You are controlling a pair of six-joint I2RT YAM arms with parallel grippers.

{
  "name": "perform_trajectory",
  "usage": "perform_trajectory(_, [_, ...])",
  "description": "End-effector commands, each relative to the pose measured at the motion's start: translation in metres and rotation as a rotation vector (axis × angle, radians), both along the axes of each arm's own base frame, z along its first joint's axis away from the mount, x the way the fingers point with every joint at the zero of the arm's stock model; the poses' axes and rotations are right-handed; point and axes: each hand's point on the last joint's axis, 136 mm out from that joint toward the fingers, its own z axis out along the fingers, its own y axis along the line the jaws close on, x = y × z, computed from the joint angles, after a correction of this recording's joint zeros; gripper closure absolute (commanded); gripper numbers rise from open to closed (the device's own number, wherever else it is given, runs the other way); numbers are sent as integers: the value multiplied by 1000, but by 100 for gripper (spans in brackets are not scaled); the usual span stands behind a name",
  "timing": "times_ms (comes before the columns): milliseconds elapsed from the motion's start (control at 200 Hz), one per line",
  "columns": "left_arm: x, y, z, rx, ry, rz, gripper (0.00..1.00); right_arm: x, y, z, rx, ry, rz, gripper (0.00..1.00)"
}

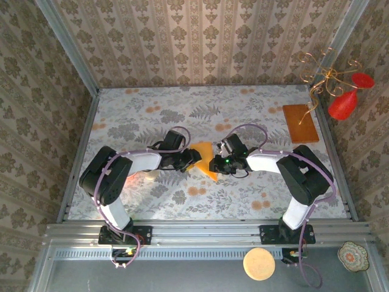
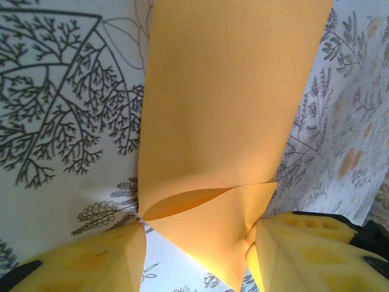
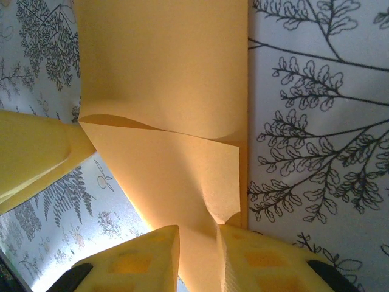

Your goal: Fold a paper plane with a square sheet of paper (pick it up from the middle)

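The square sheet of paper (image 1: 208, 169) is bright orange-yellow and lies at the table's middle, partly folded, between my two grippers. In the left wrist view the paper (image 2: 225, 109) has a pointed triangular flap folded over. My left gripper (image 2: 197, 234) (image 1: 194, 159) stands open around that flap: its right finger (image 2: 298, 255) touches the paper's edge and its left finger (image 2: 91, 261) stands off it with table showing between. My right gripper (image 3: 199, 234) (image 1: 217, 163) is partly closed on the paper (image 3: 164, 73), pinching a bunched strip of it next to a curled edge.
The flowered table (image 1: 140, 115) is walled in by patterned panels at the back and sides. A brown-orange board (image 1: 300, 123) lies at the back right, next to red ornaments on gold wire (image 1: 342, 104). A round cork disc (image 1: 259, 264) and a small dish (image 1: 353, 254) sit below the front rail.
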Motion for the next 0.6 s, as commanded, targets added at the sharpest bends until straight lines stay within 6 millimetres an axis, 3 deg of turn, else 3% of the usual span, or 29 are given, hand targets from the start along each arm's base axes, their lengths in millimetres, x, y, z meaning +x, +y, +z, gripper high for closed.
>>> perform_trajectory(0, [0, -8, 1, -34, 13, -10, 48, 8, -2, -4, -24, -9, -10, 75])
perform_trajectory(375, [9, -24, 21, -218, -19, -52, 50, 3, -7, -19, -52, 28, -9, 75])
perform_trajectory(595, [9, -26, 10, -269, 11, -91, 54, 0, -12, -27, -78, 46, -13, 77])
